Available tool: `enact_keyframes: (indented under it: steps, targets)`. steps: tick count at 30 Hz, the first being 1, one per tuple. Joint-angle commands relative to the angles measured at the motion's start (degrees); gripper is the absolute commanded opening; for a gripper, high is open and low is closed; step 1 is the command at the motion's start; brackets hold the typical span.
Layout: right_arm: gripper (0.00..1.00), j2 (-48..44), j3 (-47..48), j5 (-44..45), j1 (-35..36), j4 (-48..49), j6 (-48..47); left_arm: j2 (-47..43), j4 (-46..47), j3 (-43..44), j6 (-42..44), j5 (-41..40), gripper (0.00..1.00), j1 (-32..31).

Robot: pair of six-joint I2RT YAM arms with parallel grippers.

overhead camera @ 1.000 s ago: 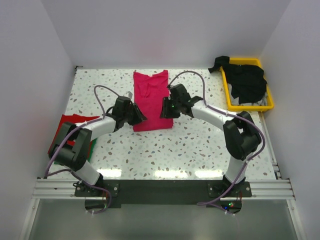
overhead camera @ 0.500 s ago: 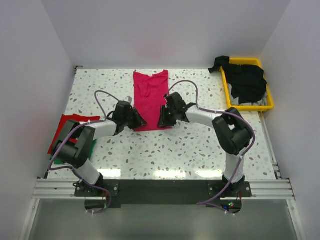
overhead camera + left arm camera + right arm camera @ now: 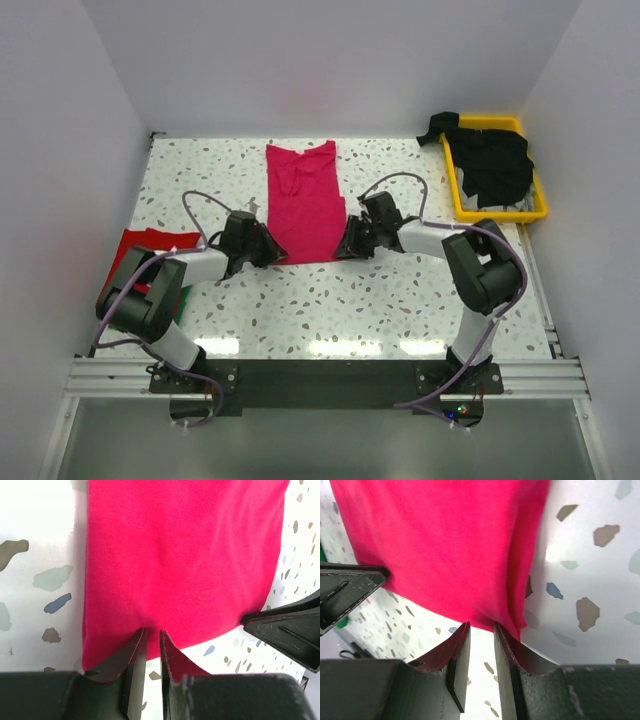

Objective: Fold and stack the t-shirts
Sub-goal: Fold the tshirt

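Magenta-pink t-shirt (image 3: 303,205) lies flat, long axis near-to-far; L gripper (image 3: 152,631) at near-left hem corner, R gripper (image 3: 481,625) at near-right, fingers a slit apart, grip on cloth unclear.

**Q:** Colour at centre?
**A:** Magenta-pink t-shirt (image 3: 303,200), plain; white table (image 3: 400,290) speckled grey, brown and blue.
**Q:** And at the margins?
**A:** Left, plain red t-shirt (image 3: 138,241); right, black t-shirts (image 3: 495,165) in a yellow tray (image 3: 500,214).

Red t-shirt (image 3: 140,242) partly behind L arm (image 3: 150,298); black t-shirts' (image 3: 495,165) count unclear.
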Motion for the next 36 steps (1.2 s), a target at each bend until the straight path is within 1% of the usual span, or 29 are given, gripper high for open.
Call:
enact_keyframes:
  steps: [1,5,11,14,17,19,23,26,36]
  targets:
    - [0.30,-0.3,-3.0,-1.8,-2.5,1.3,1.3,-0.6,-2.9,-1.8,1.4,-2.9,0.22,1.1]
    - [0.30,-0.8,-5.2,-6.0,-4.0,3.5,3.1,-1.2,-2.9,-1.8,1.6,-2.1,0.22,1.5]
    - [0.30,-4.1,-5.9,-6.3,-4.5,3.1,2.7,-5.2,-4.6,-0.9,1.8,-0.9,0.23,1.6]
    - [0.30,-5.3,-6.2,-6.2,-4.5,2.4,2.4,-8.6,-7.3,-0.9,2.0,-2.5,0.28,2.2]
    - [0.30,-7.3,-7.0,-4.8,-4.7,1.3,1.7,-11.6,-8.3,-3.3,2.1,-3.1,0.39,4.0]
    - [0.32,-8.8,-7.3,-2.9,-4.7,0.3,0.8,-12.6,-8.1,-4.3,2.8,-2.2,0.42,4.9]
    - [0.34,-9.0,-6.6,-1.4,-4.6,-0.4,0.2,-12.2,-6.7,-5.7,2.6,-0.2,0.45,5.0]
    - [0.36,-8.0,-5.9,-0.7,-4.7,0.1,0.2,-11.4,-5.4,-6.2,2.1,0.4,0.45,5.0]
    - [0.38,-3.5,-3.8,-0.4,-4.5,3.0,0.7,-6.8,-1.2,-7.2,1.5,0.0,0.44,5.0]
